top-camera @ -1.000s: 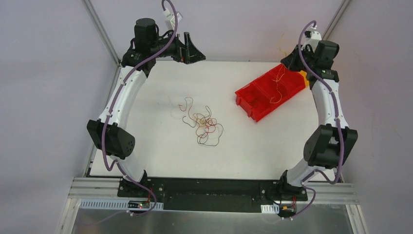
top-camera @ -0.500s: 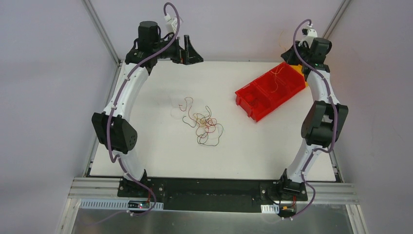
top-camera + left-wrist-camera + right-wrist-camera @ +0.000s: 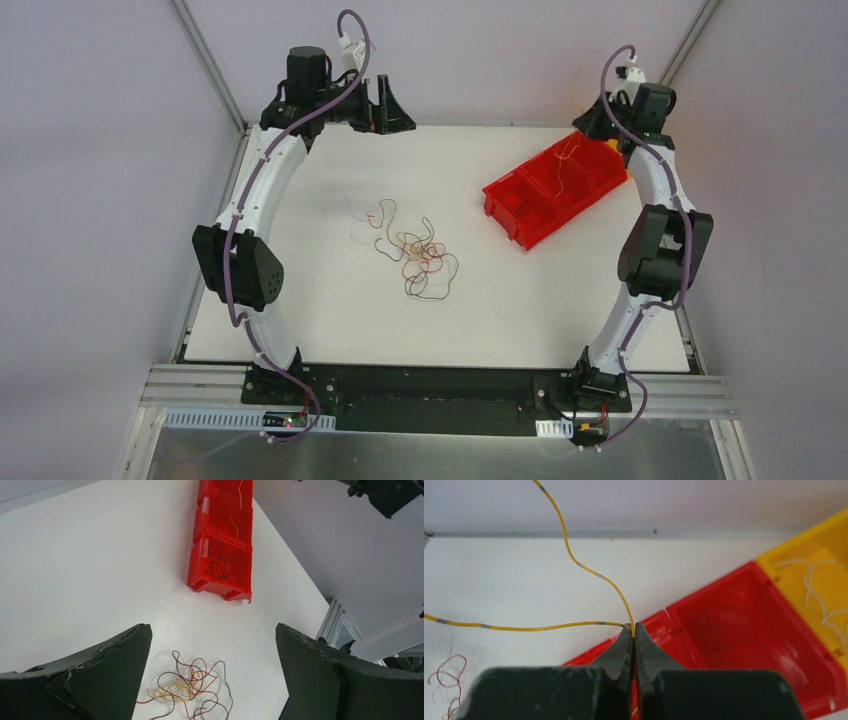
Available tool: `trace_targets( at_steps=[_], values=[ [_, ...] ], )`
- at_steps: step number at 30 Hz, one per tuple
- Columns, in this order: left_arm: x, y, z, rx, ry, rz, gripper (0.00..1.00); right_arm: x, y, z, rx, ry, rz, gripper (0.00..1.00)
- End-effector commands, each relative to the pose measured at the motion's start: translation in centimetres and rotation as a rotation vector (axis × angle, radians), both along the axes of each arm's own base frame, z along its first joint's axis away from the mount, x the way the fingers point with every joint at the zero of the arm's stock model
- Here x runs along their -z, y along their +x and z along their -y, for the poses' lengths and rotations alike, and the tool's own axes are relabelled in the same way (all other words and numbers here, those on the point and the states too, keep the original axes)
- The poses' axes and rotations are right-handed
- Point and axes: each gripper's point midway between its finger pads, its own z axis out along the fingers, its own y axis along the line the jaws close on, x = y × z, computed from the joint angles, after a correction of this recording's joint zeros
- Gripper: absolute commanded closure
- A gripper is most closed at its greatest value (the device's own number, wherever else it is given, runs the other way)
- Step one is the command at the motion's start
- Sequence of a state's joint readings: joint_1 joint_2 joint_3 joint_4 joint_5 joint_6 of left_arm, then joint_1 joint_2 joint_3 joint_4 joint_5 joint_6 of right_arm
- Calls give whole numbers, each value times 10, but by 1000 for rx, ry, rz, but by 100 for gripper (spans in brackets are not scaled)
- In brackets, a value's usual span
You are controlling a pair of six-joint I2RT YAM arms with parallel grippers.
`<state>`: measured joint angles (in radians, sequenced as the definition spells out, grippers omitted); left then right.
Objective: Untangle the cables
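The cables (image 3: 415, 255) lie as a loose tangle of red, black and yellow-orange loops near the table's middle; in the left wrist view this tangle (image 3: 187, 687) sits below and between the wide-apart fingers. My left gripper (image 3: 390, 105) (image 3: 212, 630) is open and empty, raised at the far left edge. My right gripper (image 3: 597, 125) (image 3: 634, 627) is shut on a thin yellow cable (image 3: 589, 571), pinched at the fingertips above the red bin. That yellow cable (image 3: 566, 160) hangs down over the bin.
A red compartment bin (image 3: 555, 190) (image 3: 222, 545) (image 3: 744, 625) lies diagonally at the far right. One compartment holds a black cable (image 3: 222, 569), and the yellow one (image 3: 237, 510) hangs over another. A yellow bin (image 3: 819, 580) beside it holds white wires. The back wall is close behind both grippers.
The right arm has moved down and back toward the far right corner with the yellow cable. The left arm has shifted slightly. The tangle has not moved.
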<state>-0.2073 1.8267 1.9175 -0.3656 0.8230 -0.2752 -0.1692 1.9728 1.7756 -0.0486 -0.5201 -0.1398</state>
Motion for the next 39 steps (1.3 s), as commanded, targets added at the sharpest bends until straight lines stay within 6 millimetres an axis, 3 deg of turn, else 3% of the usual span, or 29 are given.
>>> trace_targets(
  at_steps=[1, 4, 7, 12, 16, 22, 29, 36, 39],
  values=[
    [-11, -1, -8, -10, 3, 45, 1, 39, -34, -11, -43, -42, -102, 100],
    [-10, -2, -12, -15, 4, 43, 1, 79, -46, -9, -47, -91, -167, 100],
    [-11, -4, -14, -16, 6, 45, 1, 107, -54, -5, -64, -142, -236, 100],
    [-10, -4, -18, -23, 7, 42, 1, 139, -71, -7, -142, -224, -374, 100],
    [-8, -4, -18, -24, 7, 35, 1, 162, -72, -8, -168, -295, -454, 100],
    [-8, -4, -18, -30, 5, 28, 1, 182, -63, -4, -166, -385, -534, 100],
    [-8, -1, -18, -37, -6, 12, 1, 207, -69, 10, -165, -475, -662, 100],
    [-8, 0, -17, -39, -14, -2, 1, 210, -72, 6, -177, -531, -680, 100],
    [-9, 0, -16, -38, -15, -1, 1, 193, -68, -1, -163, -494, -645, 83]
  ],
)
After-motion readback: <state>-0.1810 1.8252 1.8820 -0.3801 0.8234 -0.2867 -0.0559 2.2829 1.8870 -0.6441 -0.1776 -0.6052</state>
